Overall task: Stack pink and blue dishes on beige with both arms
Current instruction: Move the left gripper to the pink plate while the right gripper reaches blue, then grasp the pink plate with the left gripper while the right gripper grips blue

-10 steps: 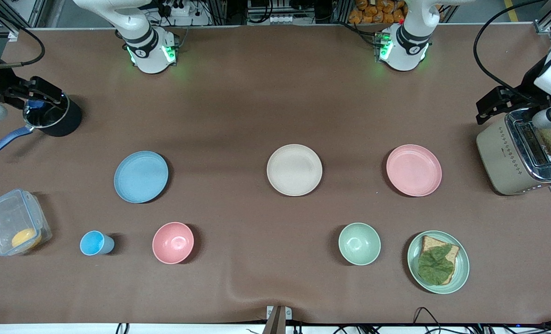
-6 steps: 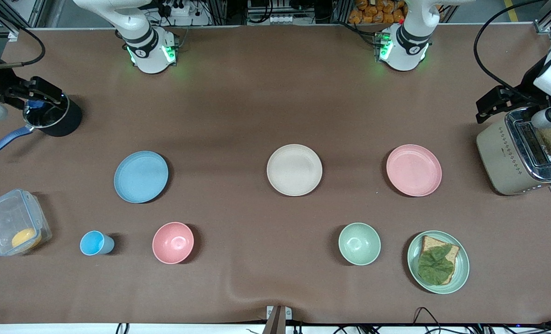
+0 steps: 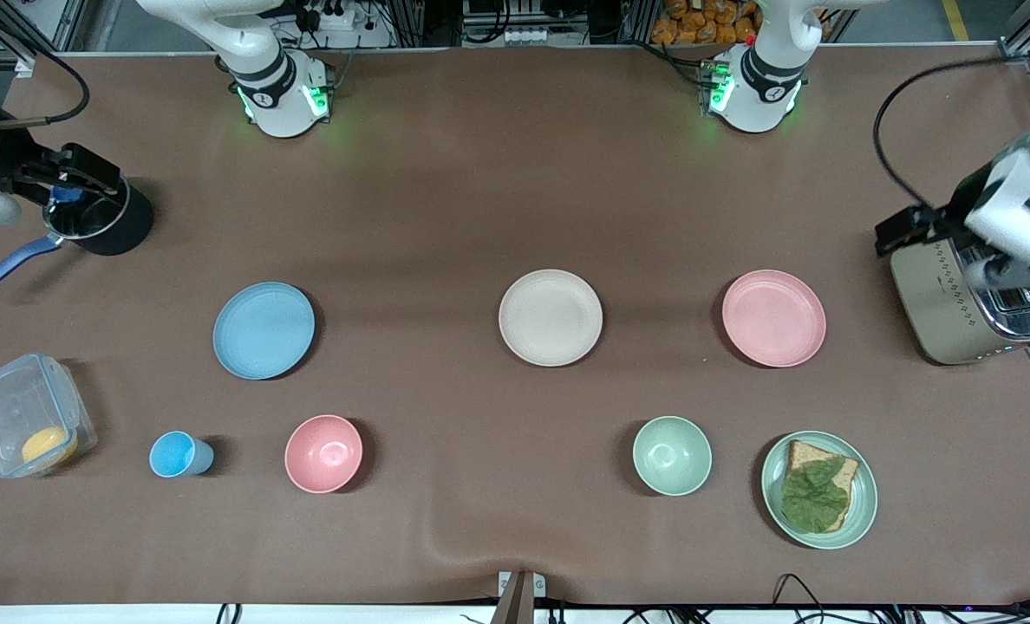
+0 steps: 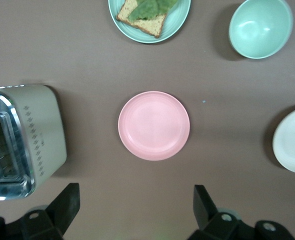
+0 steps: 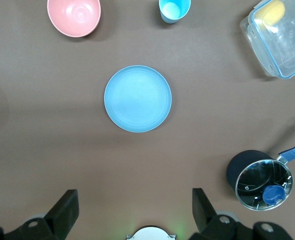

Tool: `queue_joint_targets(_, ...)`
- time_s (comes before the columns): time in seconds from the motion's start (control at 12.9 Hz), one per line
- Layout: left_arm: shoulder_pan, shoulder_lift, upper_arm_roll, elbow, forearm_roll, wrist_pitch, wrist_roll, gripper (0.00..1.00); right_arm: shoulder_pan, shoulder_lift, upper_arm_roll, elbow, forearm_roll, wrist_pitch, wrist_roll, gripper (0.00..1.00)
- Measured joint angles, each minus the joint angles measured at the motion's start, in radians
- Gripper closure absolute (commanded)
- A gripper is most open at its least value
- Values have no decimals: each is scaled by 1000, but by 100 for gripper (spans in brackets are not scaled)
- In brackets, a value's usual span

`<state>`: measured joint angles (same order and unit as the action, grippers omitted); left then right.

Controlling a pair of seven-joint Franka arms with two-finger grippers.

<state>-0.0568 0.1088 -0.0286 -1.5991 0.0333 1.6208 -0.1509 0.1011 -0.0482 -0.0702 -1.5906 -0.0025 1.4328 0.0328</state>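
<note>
The light blue plate (image 3: 264,330), the beige plate (image 3: 550,317) and the pink plate (image 3: 773,318) lie apart in one row on the brown table, beige in the middle. My left gripper (image 4: 136,210) hangs high and open with nothing in it. Its camera looks straight down on the pink plate (image 4: 154,125), and in the front view its hand (image 3: 1005,221) shows over the toaster. My right gripper (image 5: 132,210) is also high, open and empty. The blue plate (image 5: 138,98) lies below it, and its hand (image 3: 12,178) shows by the pot.
A toaster (image 3: 970,299) stands at the left arm's end. A black pot (image 3: 99,217) and a clear box (image 3: 29,416) are at the right arm's end. Nearer the front camera sit a blue cup (image 3: 179,454), pink bowl (image 3: 323,453), green bowl (image 3: 672,455) and green plate with bread (image 3: 818,490).
The left arm's hand has shifted over the toaster toward the pink plate and now hides the toast in its slot. The right arm has barely moved. No plate has moved.
</note>
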Motion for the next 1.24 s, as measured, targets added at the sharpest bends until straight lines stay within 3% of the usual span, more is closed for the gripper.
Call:
queue_joint_targets(0.31,71,20,1,-298,0,362,62,0,2,49,3,-3,0,4,-8,0)
queue_joint_targets(0.7,91,42,1,-556,0,686,91,0,2,141,4,-5,3,9,-47,0)
queue_joint_targets(0.85,119,75,2,-619,0,786,136,0,18,181,6,-6,13,42,-55,0)
queue_joint_targets(1.24,159,189,1,-633,0,899,185,0,78,240,5,-24,15,100,-54,0)
